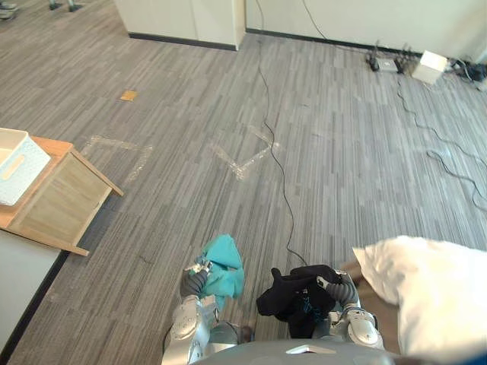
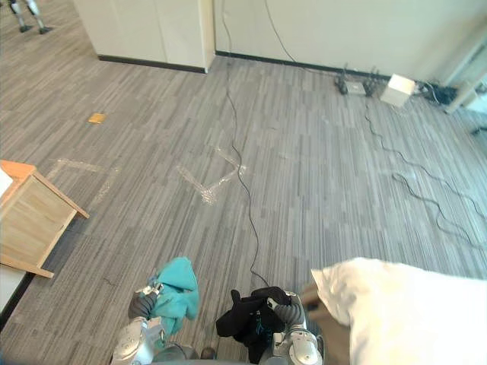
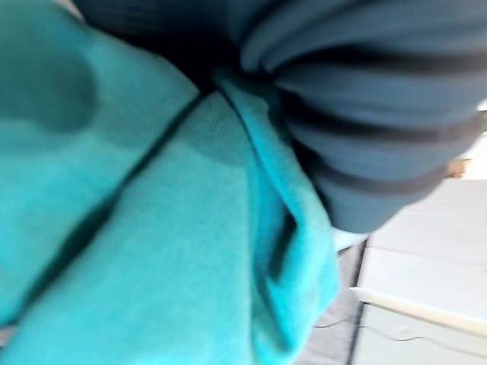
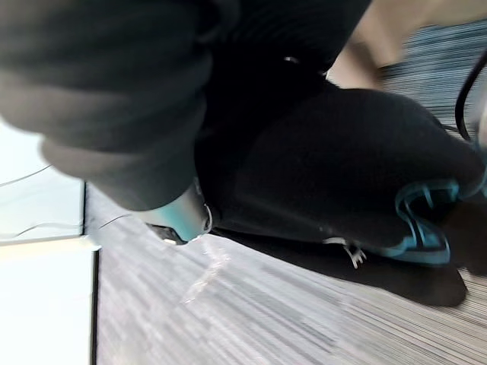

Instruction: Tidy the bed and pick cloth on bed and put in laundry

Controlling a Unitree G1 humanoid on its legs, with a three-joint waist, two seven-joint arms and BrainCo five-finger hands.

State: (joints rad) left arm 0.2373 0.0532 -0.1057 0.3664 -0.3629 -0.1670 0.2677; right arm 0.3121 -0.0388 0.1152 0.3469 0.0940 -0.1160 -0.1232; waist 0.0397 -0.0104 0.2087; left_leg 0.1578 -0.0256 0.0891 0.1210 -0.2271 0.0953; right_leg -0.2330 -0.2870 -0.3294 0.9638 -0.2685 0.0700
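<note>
1. Teal cloth [image 1: 225, 274]: a soft knit piece, crumpled into a loose bunch, hanging clear of the floor and draped over the left hand [image 1: 195, 281]
2. Black cloth [image 1: 291, 295]: a dark garment with thin teal trim, bunched and drooping at the right hand [image 1: 344, 287], beside the teal cloth but apart from it
3. White bedding [image 1: 430, 300]: puffy and smooth, its rounded corner just beside the black cloth
4. White basket [image 1: 15, 163]: slotted side, upright at the far left, well apart from both cloths
</note>
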